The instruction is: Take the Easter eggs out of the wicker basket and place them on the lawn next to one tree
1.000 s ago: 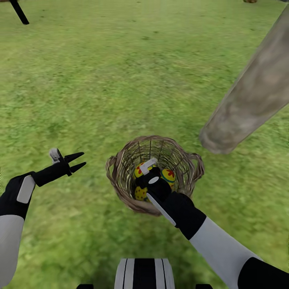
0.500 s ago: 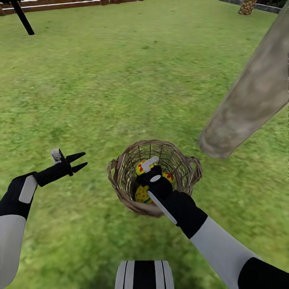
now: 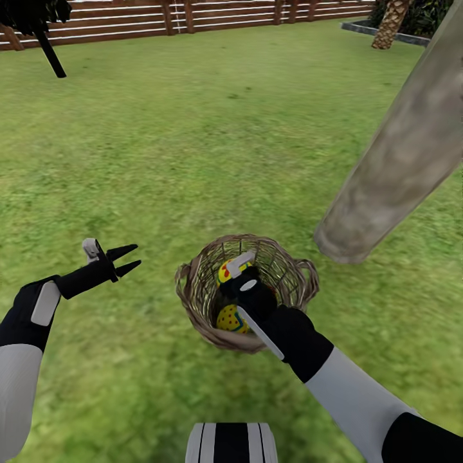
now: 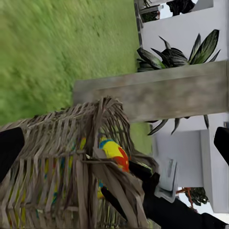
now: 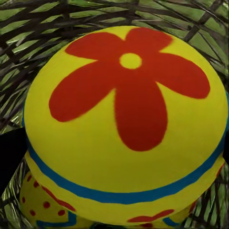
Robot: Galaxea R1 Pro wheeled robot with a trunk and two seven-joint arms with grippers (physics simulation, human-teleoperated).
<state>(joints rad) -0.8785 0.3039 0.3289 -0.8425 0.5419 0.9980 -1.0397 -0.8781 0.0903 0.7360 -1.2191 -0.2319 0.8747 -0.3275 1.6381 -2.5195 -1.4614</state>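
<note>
The wicker basket stands on the lawn, close to the foot of the tree. My right gripper reaches down into it. In the right wrist view one Easter egg, yellow with a red flower and a blue band, sits tight between its fingers, with a second egg beneath it. The head view shows two eggs past the hand, one at the far side and one at the near side. My left gripper hovers open left of the basket, with nothing between its fingers.
A brown slat fence bounds the far end of the grass. A thin dark tree stands at the far left and a palm-like trunk at the far right. Striped-leaf plants grow by a white house wall.
The camera has risen, bringing the fence into view. The basket and tree foot sit lower in the picture. Both arms keep their places, so the right gripper now stands slightly higher in the basket.
</note>
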